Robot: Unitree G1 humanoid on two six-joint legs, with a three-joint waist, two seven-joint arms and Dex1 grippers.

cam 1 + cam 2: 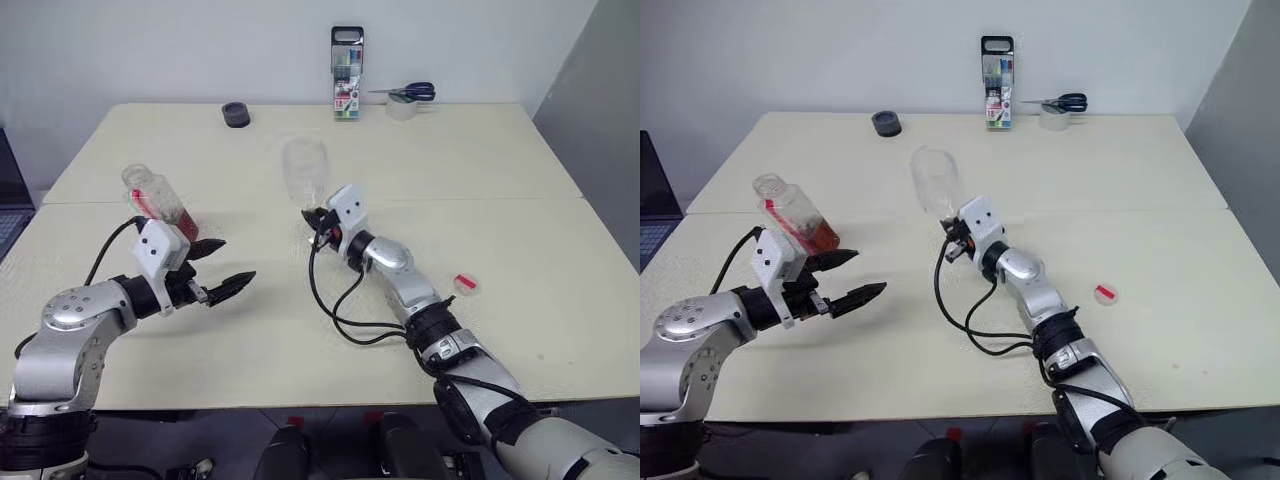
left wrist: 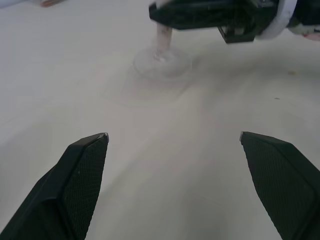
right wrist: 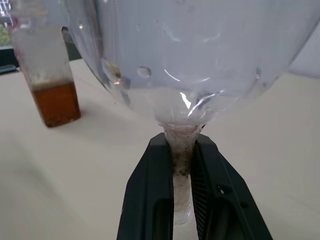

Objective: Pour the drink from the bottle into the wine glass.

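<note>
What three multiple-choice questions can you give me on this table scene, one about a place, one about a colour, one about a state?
1. Where does the red cap lie?
A. on the bottle
B. on the table, on the robot's right
C. in the wine glass

2. What colour is the drink?
A. amber brown
B. green
C. clear

3. How is the right gripper?
A. open over the table
B. shut on the bottle
C. shut on the wine glass

Answers: 1 B, it lies apart on the table. 2 A, it shows through the bottle. 3 C, its fingers clamp the stem of the wine glass.
</note>
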